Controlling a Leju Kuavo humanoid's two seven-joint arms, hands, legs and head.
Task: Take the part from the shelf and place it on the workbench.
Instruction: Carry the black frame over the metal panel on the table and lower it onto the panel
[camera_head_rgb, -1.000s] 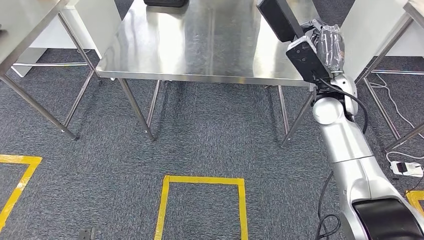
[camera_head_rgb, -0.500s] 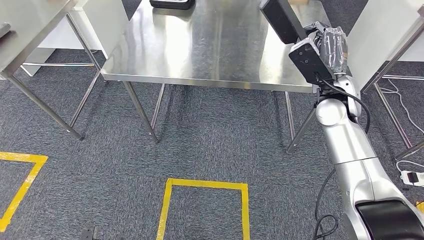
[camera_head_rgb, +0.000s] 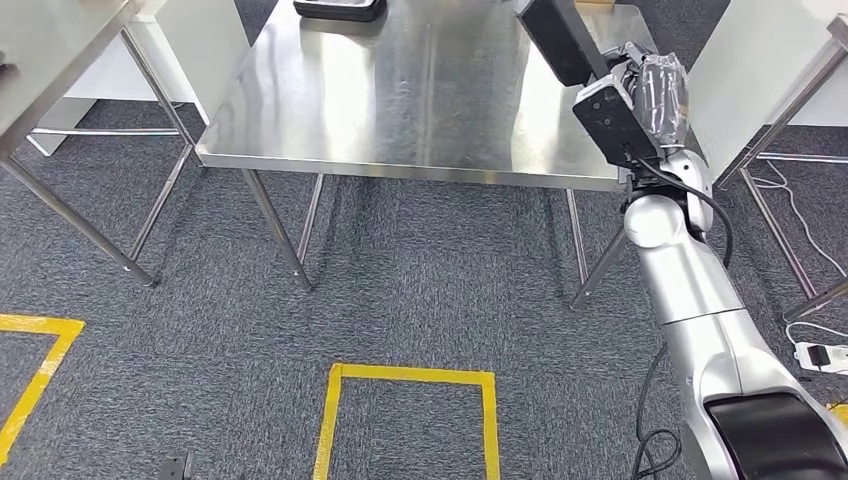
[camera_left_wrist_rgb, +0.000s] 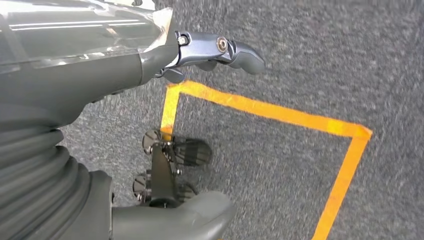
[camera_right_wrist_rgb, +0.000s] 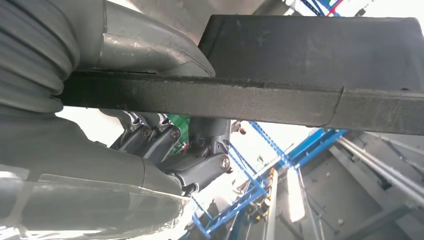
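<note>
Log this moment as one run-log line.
right hand: holds black part above workbench | left hand: open, hanging over carpet | part not yet placed

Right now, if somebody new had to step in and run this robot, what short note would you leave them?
Right hand: raised, gripping the black part along its edge, above the right side of the steel workbench.
Left hand: holds nothing, fingers apart, hanging over grey carpet near yellow floor tape.
A black tray sits at the workbench's far edge.
Done: the part is off the shelf and carried to the workbench.
Left: lower the part onto the workbench and let go.
</note>
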